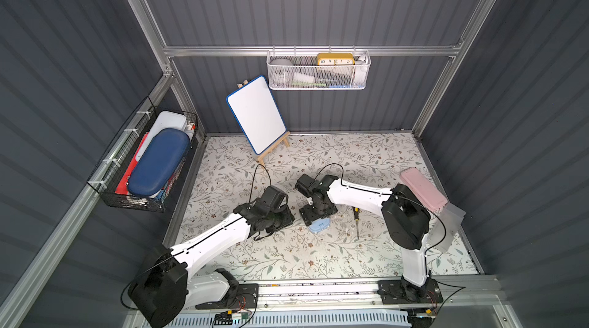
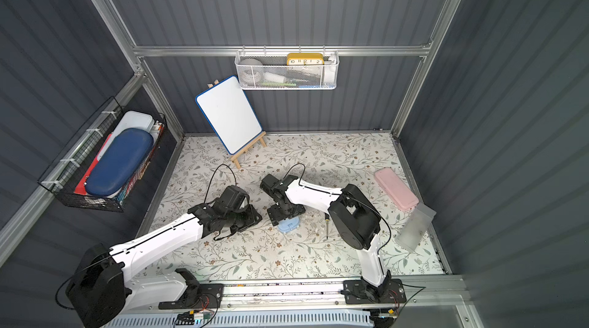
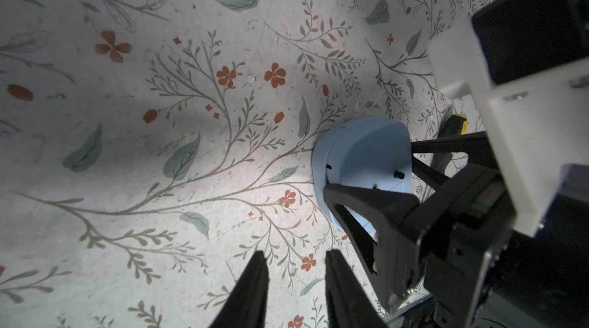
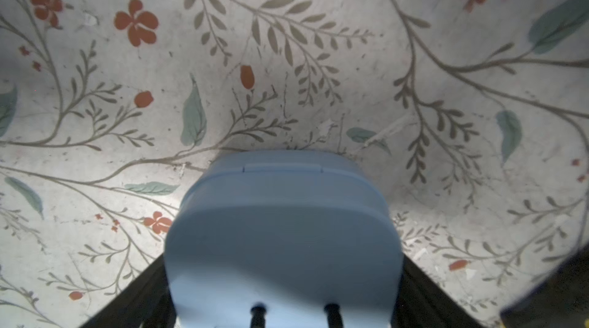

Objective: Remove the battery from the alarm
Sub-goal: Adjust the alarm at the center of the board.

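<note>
Your alarm (image 4: 283,231) lies on the tabletop (image 4: 318,55) with its blue back up (you can see two little dark knobs on it). The right fingers (image 4: 137,294) stand wide apart, one on each side, so the alarm sits right between them. They are close against its sides, but you cannot tell if they squeeze it. The left fingers (image 3: 255,288) are a little apart with nothing in them. They are just beside the alarm, not around it. So the right arm has the alarm, and the left arm is free and close by. The battery does not show anywhere. I think it is inside the alarm, and you cannot tell which way it lies. The next move likely needs the right fingers to hold the alarm steady while the left fingers work on the back.
</note>
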